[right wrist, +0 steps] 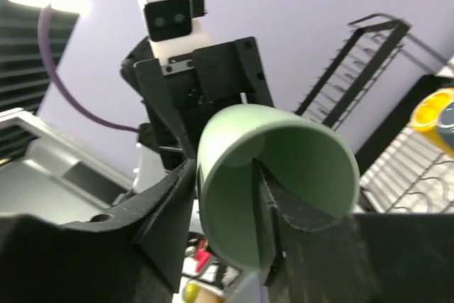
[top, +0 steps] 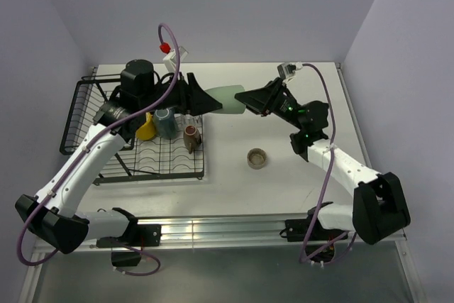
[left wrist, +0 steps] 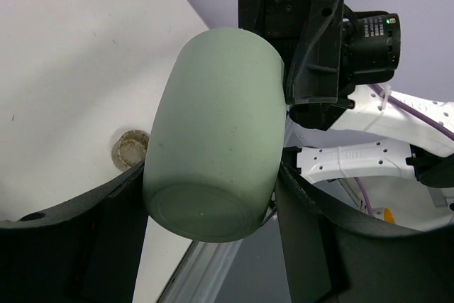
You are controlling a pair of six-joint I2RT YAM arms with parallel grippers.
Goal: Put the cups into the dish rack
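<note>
The pale green tumbler (top: 228, 99) hangs on its side in the air above the table, between both grippers. My right gripper (top: 247, 101) pinches its rim, one finger inside and one outside (right wrist: 223, 169). My left gripper (top: 210, 102) has its fingers against both sides of the tumbler's base (left wrist: 213, 193). The black wire dish rack (top: 84, 108) stands at the left. In it are the yellow mug (top: 147, 130), the grey mug (top: 165, 123) and the beige-brown cup (top: 192, 138). A small tan cup stands on the table to the right of the rack. The black mug is not visible.
The rack's raised basket section (top: 79, 115) is at the far left, partly hidden by my left arm. The yellow mug (right wrist: 433, 113) and rack wires (right wrist: 369, 69) show behind the tumbler in the right wrist view. The small tan cup (left wrist: 131, 149) shows below the tumbler in the left wrist view.
</note>
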